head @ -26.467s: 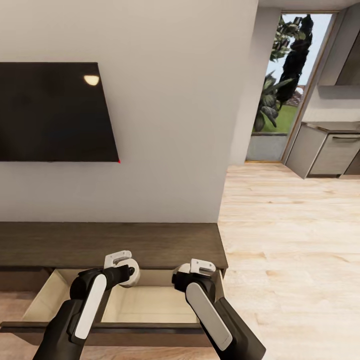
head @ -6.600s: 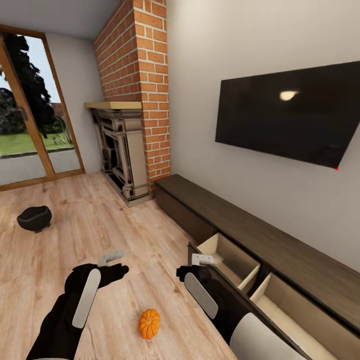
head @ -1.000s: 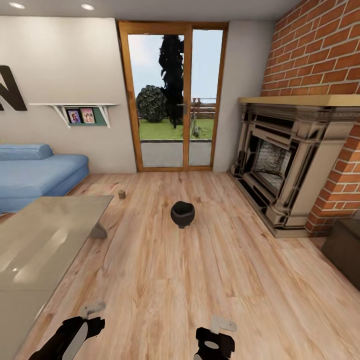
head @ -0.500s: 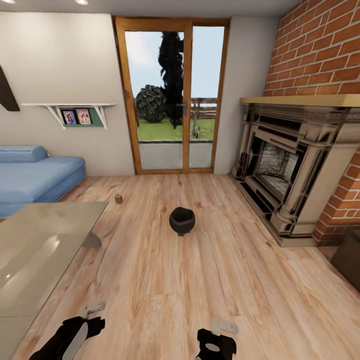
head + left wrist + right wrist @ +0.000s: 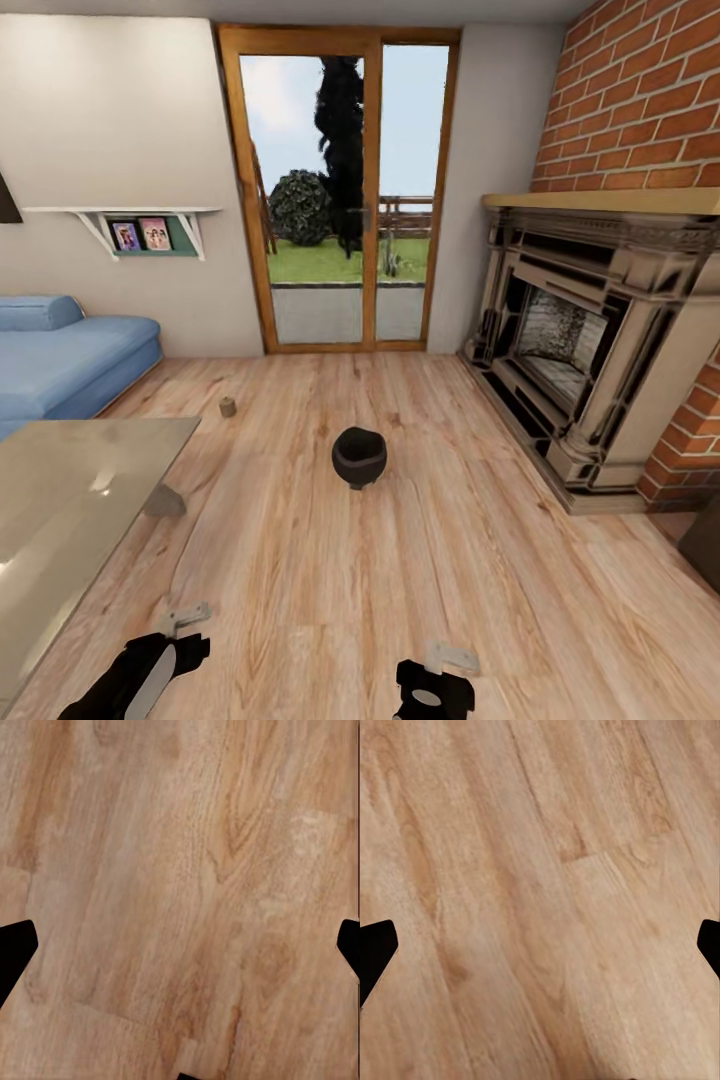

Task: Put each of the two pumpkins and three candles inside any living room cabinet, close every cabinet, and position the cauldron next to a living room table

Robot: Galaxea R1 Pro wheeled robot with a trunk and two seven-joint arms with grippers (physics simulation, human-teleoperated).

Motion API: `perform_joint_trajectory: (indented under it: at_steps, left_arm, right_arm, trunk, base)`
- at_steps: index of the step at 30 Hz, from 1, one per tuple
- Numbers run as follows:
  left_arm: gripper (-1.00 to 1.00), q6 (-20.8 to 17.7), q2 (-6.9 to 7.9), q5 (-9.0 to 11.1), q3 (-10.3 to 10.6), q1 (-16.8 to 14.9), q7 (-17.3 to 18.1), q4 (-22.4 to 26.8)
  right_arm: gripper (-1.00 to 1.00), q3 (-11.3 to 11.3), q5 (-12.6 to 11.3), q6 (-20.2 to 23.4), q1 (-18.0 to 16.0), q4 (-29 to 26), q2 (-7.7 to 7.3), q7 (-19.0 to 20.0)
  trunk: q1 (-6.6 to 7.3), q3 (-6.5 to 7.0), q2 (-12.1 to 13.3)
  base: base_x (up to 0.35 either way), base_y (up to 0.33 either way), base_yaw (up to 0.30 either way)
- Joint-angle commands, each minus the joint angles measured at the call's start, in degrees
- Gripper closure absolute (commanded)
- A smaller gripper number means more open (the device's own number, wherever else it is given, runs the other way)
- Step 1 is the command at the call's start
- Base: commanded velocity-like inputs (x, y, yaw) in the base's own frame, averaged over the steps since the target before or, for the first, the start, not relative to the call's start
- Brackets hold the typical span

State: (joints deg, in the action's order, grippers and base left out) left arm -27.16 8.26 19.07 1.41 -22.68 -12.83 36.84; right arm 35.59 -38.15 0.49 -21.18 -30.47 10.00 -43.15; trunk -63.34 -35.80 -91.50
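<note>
The wood floor [image 5: 420, 560] spans the room, its planks running away from the robot toward the glass doors [image 5: 340, 195] in the far wall, through which grass and dark trees show; to the right rises the brick wall [image 5: 640, 100], and against it stands the ornate fireplace [image 5: 590, 340] under a pale mantel; at the far left sits the blue sofa [image 5: 60, 355], with a white shelf [image 5: 130, 225] of small pictures on the wall above it; in front of the sofa, at the left edge, lies the table [image 5: 70, 500], its glossy grey-green top catching light, one grey leg showing under its far corner; a dark brown corner of the cabinet [image 5: 705, 545] shows at the right edge, below the brick; the cauldron [image 5: 359, 457] stands upright on the floor near the middle of the room, well apart from the table and from the fireplace; one candle [image 5: 228, 407], small and beige, stands on the floor beyond the table's far corner, near the sofa; the left gripper [image 5: 185, 620] and the right gripper [image 5: 450, 660] hang low over bare floor at the near edge, well short of the cauldron; in each wrist view the dark fingertips [image 5: 15, 952] [image 5: 375, 949] sit at opposite edges with bare planks between, so both grippers are spread wide and hold nothing.
</note>
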Motion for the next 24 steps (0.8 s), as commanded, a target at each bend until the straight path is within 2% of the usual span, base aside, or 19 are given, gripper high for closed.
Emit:
perform_joint_trajectory:
  at_steps: [1, 8, 11, 18, 24]
  left_arm:
    - [-1.0, 0.0, 0.0, 0.0, 0.0, 0.0, 0.0, 0.0]
    - [-1.0, 0.0, 0.0, 0.0, 0.0, 0.0, 0.0, -0.01]
    - [-1.0, 0.0, 0.0, 0.0, 0.0, 0.0, 0.0, -0.01]
    - [-1.0, 0.0, 0.0, 0.0, 0.03, 0.0, 0.0, -0.01]
    - [-1.0, 0.0, 0.0, 0.0, 0.07, 0.0, 0.0, -0.01]
  right_arm:
    - [-1.0, 0.0, 0.0, -0.01, 0.0, 0.03, 0.0, 0.0]
    - [-1.0, 0.0, -0.03, -0.44, 0.0, 0.26, 0.0, 0.03]
    - [-1.0, 0.0, -0.04, -1.54, 0.0, 1.44, 0.0, 1.23]
    - [-1.0, -0.01, 0.15, -2.57, 0.0, 5.01, 0.0, 9.88]
    - [-1.0, -0.1, 0.16, -2.73, 0.0, 5.53, 0.0, 12.0]
  trunk:
    - [0.0, 0.0, 0.0]
    - [0.0, 0.0, 0.0]
    - [0.0, 0.0, 0.0]
    - [0.0, 0.0, 0.0]
    - [0.0, 0.0, 0.0]
  base:
    - [0.314, -0.018, 0.0]
    - [0.314, -0.005, 0.0]
    - [0.314, -0.001, 0.0]
    - [0.314, 0.0, 0.0]
    - [0.314, 0.0, 0.0]
